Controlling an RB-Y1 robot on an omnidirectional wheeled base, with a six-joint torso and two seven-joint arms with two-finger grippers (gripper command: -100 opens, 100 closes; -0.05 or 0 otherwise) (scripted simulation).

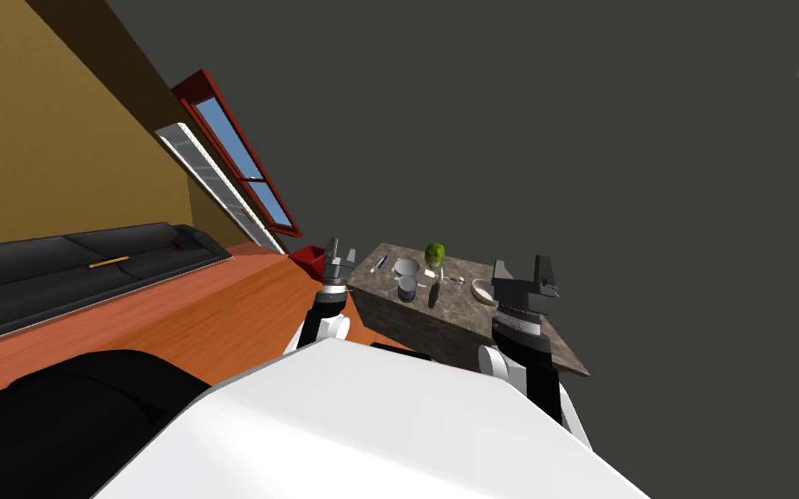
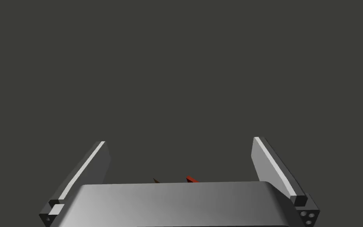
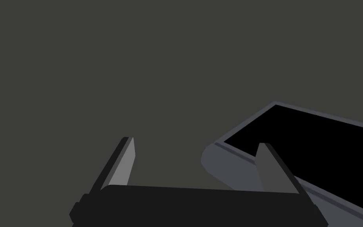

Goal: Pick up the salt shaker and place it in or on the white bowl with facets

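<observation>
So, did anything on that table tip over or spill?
Nothing stands out. On the stone-topped table, the white bowl, the cup and the green fruit sit tidy, with no spill that I can see. The slant is only my head camera's.

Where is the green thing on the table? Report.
Head view: the green thing stands at the table's far edge, right of a pale bowl and behind a dark bottle.

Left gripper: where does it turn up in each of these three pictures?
Head view: left gripper, open, by the mottled table's left corner.
Left wrist view: its two fingers, apart, rising from its grey body.
Right wrist view: the right gripper instead, open.
Shared landmark: the dark grey wall.
</observation>
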